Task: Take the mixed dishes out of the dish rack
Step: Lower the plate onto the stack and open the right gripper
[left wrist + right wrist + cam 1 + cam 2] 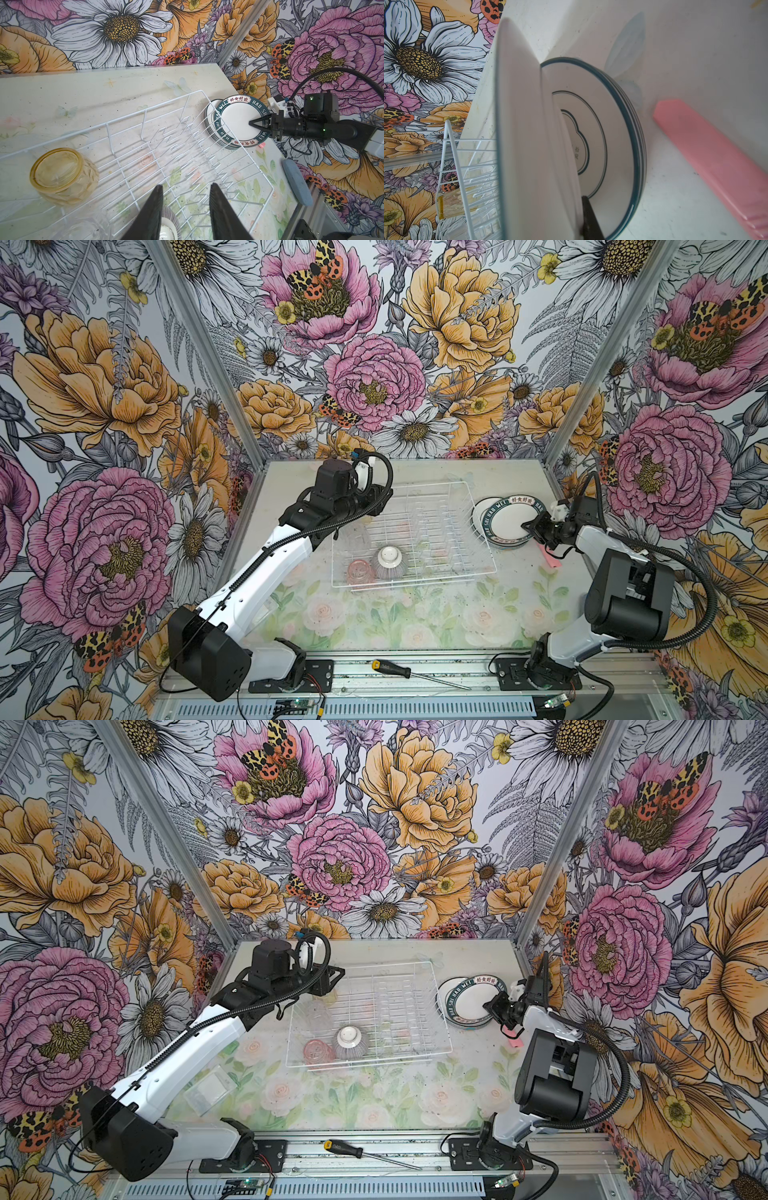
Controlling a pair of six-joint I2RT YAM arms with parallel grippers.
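Observation:
The white wire dish rack [333,568] sits mid-table. In it, seen in both top views, a ribbed greyish bowl [390,560] lies upside down beside a pink tumbler [360,570], with a clear tumbler [353,536] behind. A yellow tumbler [62,176] stands on end in the rack's far corner. My left gripper [186,199] hangs open and empty over the rack, above the bowl [166,226]. Right of the rack, my right gripper [528,526] is shut on the rim of a green-rimmed plate [513,514], tilted over a stack of plates [482,510]. In the right wrist view only one finger [589,218] shows past the held plate [525,145].
A pink strip [548,558] lies on the table under the right wrist. A screwdriver [415,672] rests on the front rail. A clear plastic box [210,1090] sits by the left arm. A blue-grey oval pad [297,185] lies at the table's right edge.

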